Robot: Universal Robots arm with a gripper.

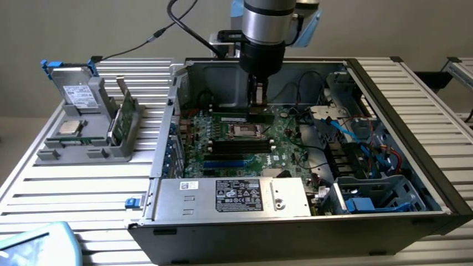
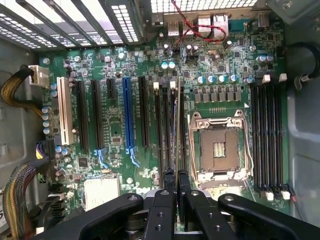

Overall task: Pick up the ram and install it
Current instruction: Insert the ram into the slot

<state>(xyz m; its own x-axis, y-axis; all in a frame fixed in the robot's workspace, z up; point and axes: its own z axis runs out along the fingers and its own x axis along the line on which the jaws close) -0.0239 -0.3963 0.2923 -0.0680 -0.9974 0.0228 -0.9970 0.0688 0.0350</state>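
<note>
In the wrist view I see the ram (image 2: pixel 178 125) edge-on, a thin green stick running away from my gripper (image 2: pixel 177 187), which is shut on its near end. It hangs right over the black memory slots (image 2: pixel 165 130) beside the open processor socket (image 2: pixel 220 150). Whether it touches a slot I cannot tell. In the exterior view my gripper (image 1: pixel 256 104) reaches down into the open computer case (image 1: pixel 384 88) over the motherboard (image 1: pixel 251 158), with the ram (image 1: pixel 236 117) over the slots in front of the socket (image 1: pixel 244 131).
A grey holder (image 1: pixel 88 149) on the slatted table at the exterior view's left carries a silver processor chip (image 1: pixel 70 127) and an upright green board (image 1: pixel 118 119). The power supply (image 1: pixel 229 195), a drive cage (image 1: pixel 373 194) and loose cables (image 1: pixel 355 133) crowd the case.
</note>
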